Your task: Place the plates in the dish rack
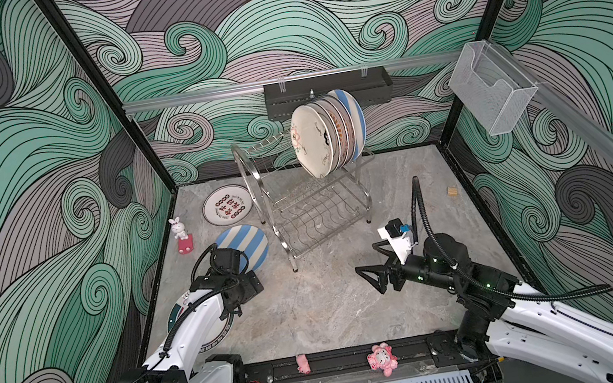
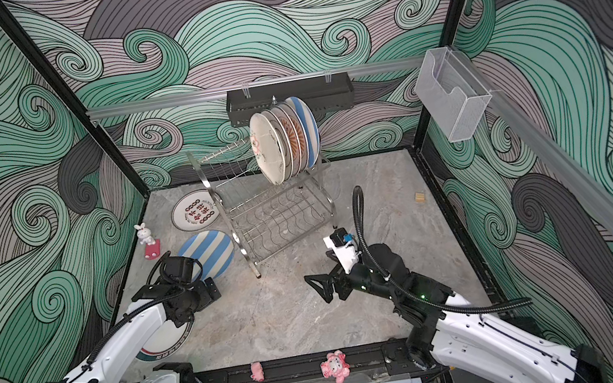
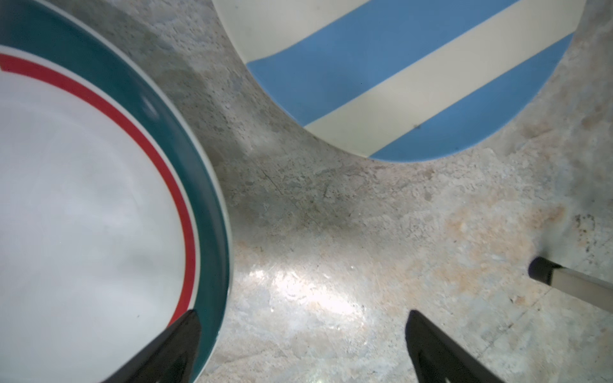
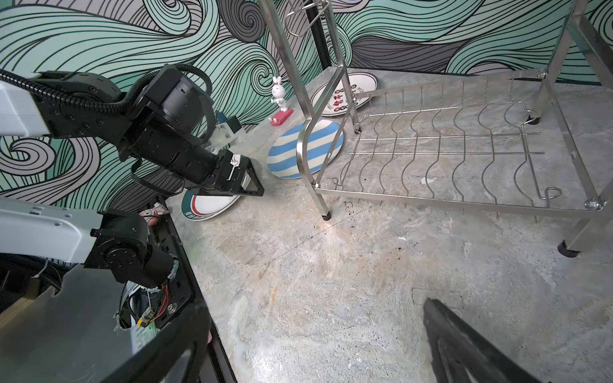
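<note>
Two grippers in view, both w/ jaws apart and nothing held.

Left gripper [image 3: 298,335]: in the left wrist view I see its fingers [image 3: 179,345] spread wide. One is over the rim of the teal-rimmed plate [image 3: 99,199], the other over bare table top [image 3: 331,232]. Can't tell if the finger touches the rim. That plate lies flat at the near left of the table, mostly under the left arm in both top views.

Blue-white striped plate [image 3: 414,83] lies flat just beyond it, w/ a strip of table between the two. It is near the front left foot of the dish rack [image 1: 299,210].

Right gripper [image 1: 372,266]: jaws wide in both top views. It hangs over open table in front of the rack, pointing toward the left arm, well apart from every plate.

White plate w/ red-black characters [image 1: 227,206] lies flat at the back left, just beside the rack's arched side tube.

Rack stands mid-back of the table. Its upper tier, right end, carries a row of plates on edge, leaning. Cream plate w/ drawings [image 1: 309,141] is in front, orange sunburst plate [image 2: 293,137] is inside the row, and a second striped plate [image 1: 355,117] is at the back.

Bunny figurine [image 1: 178,228] stands by the left wall.
</note>
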`<action>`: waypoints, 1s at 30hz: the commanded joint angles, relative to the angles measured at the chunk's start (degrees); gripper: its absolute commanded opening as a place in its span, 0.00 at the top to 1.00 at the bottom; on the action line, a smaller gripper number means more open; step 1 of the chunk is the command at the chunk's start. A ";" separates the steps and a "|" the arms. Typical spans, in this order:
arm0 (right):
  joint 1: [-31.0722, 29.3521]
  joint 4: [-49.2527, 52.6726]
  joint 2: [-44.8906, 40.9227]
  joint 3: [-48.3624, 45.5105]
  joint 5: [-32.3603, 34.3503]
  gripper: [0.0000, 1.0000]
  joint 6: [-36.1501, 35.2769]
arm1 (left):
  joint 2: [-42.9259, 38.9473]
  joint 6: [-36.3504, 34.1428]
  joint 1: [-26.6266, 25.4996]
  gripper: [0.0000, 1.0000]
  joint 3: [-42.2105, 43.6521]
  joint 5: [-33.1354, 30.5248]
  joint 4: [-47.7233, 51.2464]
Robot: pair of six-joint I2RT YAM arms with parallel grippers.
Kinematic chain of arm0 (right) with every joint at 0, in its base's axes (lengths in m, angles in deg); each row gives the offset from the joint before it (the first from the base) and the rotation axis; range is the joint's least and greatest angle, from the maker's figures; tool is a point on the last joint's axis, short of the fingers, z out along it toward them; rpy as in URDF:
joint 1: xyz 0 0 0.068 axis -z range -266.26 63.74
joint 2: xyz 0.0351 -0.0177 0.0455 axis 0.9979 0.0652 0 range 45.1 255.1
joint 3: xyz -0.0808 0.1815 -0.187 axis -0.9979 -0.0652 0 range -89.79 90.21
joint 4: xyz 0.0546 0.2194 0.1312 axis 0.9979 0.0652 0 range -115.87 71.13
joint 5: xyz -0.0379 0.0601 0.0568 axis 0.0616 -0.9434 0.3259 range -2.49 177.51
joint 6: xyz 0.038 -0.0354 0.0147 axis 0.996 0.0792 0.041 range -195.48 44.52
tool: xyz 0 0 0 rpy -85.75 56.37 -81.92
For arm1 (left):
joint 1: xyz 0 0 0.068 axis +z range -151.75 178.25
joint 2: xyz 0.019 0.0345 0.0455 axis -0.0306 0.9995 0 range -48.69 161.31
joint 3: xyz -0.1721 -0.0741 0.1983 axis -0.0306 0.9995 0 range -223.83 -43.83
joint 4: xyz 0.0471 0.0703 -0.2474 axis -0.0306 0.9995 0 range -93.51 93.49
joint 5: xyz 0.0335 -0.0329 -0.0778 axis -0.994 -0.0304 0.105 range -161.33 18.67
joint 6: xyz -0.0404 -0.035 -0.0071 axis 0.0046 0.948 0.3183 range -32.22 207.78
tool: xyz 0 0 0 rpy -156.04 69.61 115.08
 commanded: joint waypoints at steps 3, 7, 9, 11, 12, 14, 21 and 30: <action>-0.06 -2.19 1.09 -1.28 -0.78 0.00 1.88 | 0.18 0.99 0.31 0.02 1.29 2.65 -0.69; -0.06 -2.47 2.12 -1.39 -1.42 0.01 2.38 | 0.22 1.17 0.32 0.01 2.37 4.11 -0.80; -0.06 -2.25 2.57 -1.21 -1.54 0.00 2.01 | -0.44 1.47 0.29 0.01 3.22 4.42 -1.27; -0.06 -1.61 2.91 -0.87 -1.42 0.00 1.47 | -0.94 1.65 0.28 0.02 3.80 4.78 -1.68; -0.06 -1.42 3.02 -0.69 -1.36 0.00 1.21 | -0.97 1.65 0.28 0.01 3.83 4.99 -1.49; 0.00 -1.34 3.28 -0.60 -1.39 0.00 1.02 | -1.30 1.74 0.31 0.01 4.10 5.97 -1.74; 0.03 -2.19 4.85 -1.13 -1.19 0.01 1.76 | -3.11 2.35 0.11 0.01 4.86 12.76 -2.27; 0.03 -0.73 6.91 0.19 -2.34 0.00 2.69 | -7.53 4.39 -2.40 0.01 6.99 19.77 -5.77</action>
